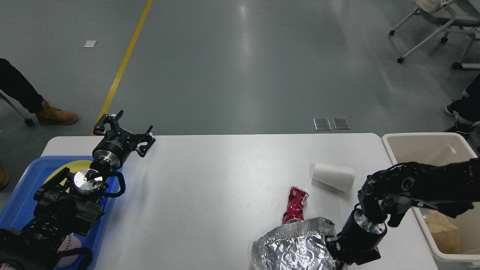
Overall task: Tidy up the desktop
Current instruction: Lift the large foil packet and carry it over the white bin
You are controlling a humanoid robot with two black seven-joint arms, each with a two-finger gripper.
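Observation:
The white desktop [210, 187] holds a crumpled silver foil sheet [292, 247] at the front edge, a crushed red can [295, 205] just behind it, and a white paper cup [333, 177] lying on its side. My right gripper [337, 257] points down at the foil's right edge and is shut on the foil, with its fingertips mostly hidden by it. My left gripper [125, 129] is open and empty, above the table's far left edge.
A blue tray [22, 195] with a yellow plate [65, 168] sits at the left under my left arm. A beige bin [423, 138] stands off the right end. A person's boot [56, 116] and a chair [438, 22] are on the floor beyond.

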